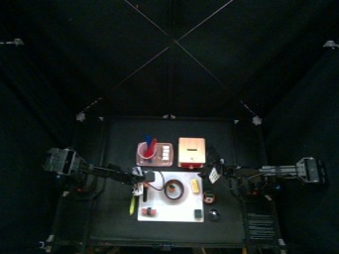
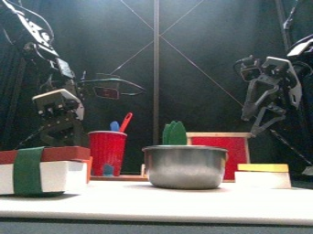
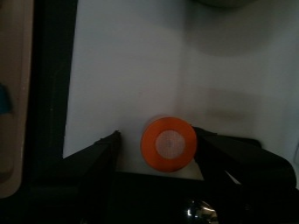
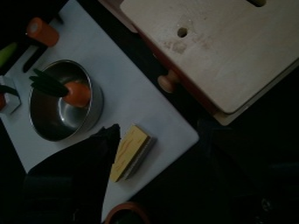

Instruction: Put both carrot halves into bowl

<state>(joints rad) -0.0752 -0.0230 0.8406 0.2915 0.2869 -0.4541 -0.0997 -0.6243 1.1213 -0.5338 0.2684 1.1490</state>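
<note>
1. Hanging over the white mat [image 3: 128,70] on the desk, the left claw [image 3: 163,162] is seen with its jaws spread wide.
2. One carrot half [image 3: 170,142] is shown in the left wrist view standing on the mat with its round cut face turned to the camera; it lies between the two spread jaws, and whether either jaw touches it cannot be told.
3. A second carrot half [image 4: 77,93] is seen in the right wrist view lying inside the bowl [image 4: 52,122], against the wall, beside a dark green leafy piece [image 4: 47,83].
4. The bowl is placed on the white mat near the middle of the desk; in the front view its grey metal wall [image 2: 186,167] stands between a red cup [image 2: 108,151] and a yellow block [image 2: 265,169].
5. The right claw [image 2: 263,105] is held high above the desk on the right side, well apart from the bowl; its jaws are spread wide.
6. A tan wooden board [image 4: 222,44] is seen beyond the mat's edge in the right wrist view.
</note>
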